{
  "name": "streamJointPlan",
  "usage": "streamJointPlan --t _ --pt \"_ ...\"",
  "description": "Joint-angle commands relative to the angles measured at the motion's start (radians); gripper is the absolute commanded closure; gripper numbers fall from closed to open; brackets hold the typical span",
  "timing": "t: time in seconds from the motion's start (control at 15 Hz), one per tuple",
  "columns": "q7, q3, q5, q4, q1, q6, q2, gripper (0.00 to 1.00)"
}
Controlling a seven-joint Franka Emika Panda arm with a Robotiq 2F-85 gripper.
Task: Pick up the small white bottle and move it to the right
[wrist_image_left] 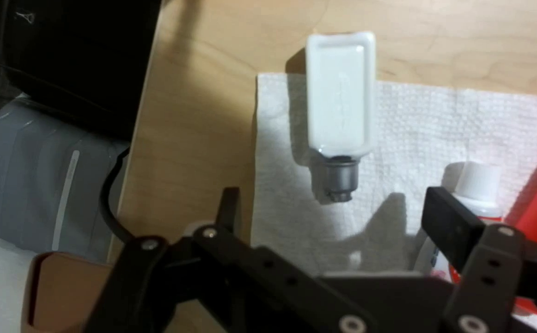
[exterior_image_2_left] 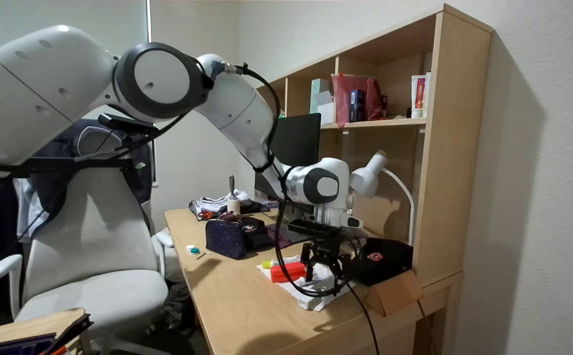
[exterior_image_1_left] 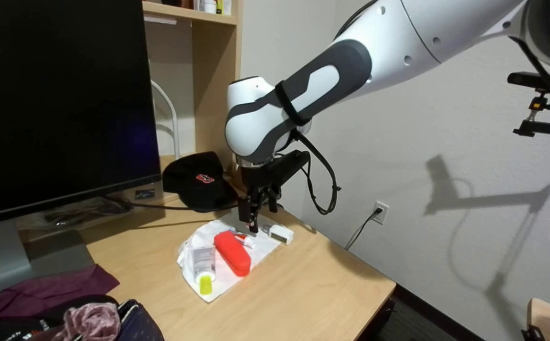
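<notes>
The small white bottle [wrist_image_left: 341, 95] lies on its side, partly on a white paper towel [wrist_image_left: 435, 120] and partly on bare desk. Its grey neck [wrist_image_left: 341, 178] points toward my gripper. The bottle also shows in an exterior view [exterior_image_1_left: 281, 234] near the towel's edge. My gripper [wrist_image_left: 331, 203] is open, with nothing between its fingers. Its fingertips stand wide on either side of the neck's end in the wrist view, apart from the bottle. In both exterior views the gripper [exterior_image_1_left: 258, 215] [exterior_image_2_left: 324, 282] points down above the towel.
A red case [exterior_image_1_left: 232, 253], a tube with a yellow-green cap [exterior_image_1_left: 204, 267] and a small white-capped tube [wrist_image_left: 479, 185] lie on the towel beside the bottle. A black cap [exterior_image_2_left: 385, 259] and a brown box [exterior_image_2_left: 395, 293] stand close to the gripper. The desk edge [exterior_image_1_left: 350, 253] lies past the bottle.
</notes>
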Motion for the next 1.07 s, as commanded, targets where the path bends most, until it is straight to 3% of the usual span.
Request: streamJointPlan --t 0.0,0.4,1.0 --pt "-0.017 0.004 0.001 0.087 0.001 -0.077 0.037 0.0" --pt "0.011 -0.003 -0.001 0.159 0.016 -0.215 0.047 0.0" --pt "-0.003 0.004 0.01 0.308 0.01 -0.355 0.178 0.0"
